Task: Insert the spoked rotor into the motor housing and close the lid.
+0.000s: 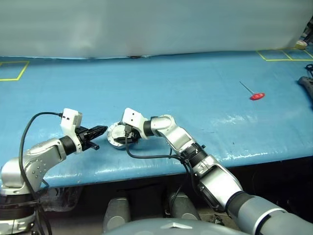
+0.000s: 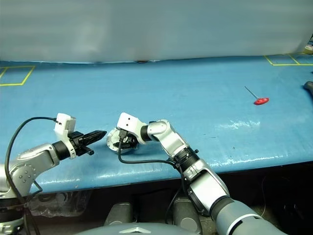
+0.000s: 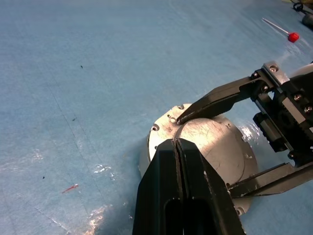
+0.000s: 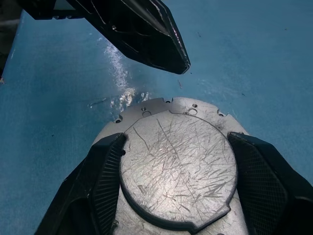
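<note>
The lid (image 4: 178,164) lies shut on the motor housing (image 3: 164,131) near the blue table (image 1: 195,83)'s front edge — rigid, smooth metal, likely weighty, best taken by the rim — with the right gripper (image 4: 178,181) clasping its raised disc and the left gripper (image 3: 177,147) pinched closed, empty, just beside

A blue surface (image 1: 195,83) with yellow tape squares (image 1: 12,70) meets a pale wall (image 1: 146,24); dark floor shows below its front edge.
</note>
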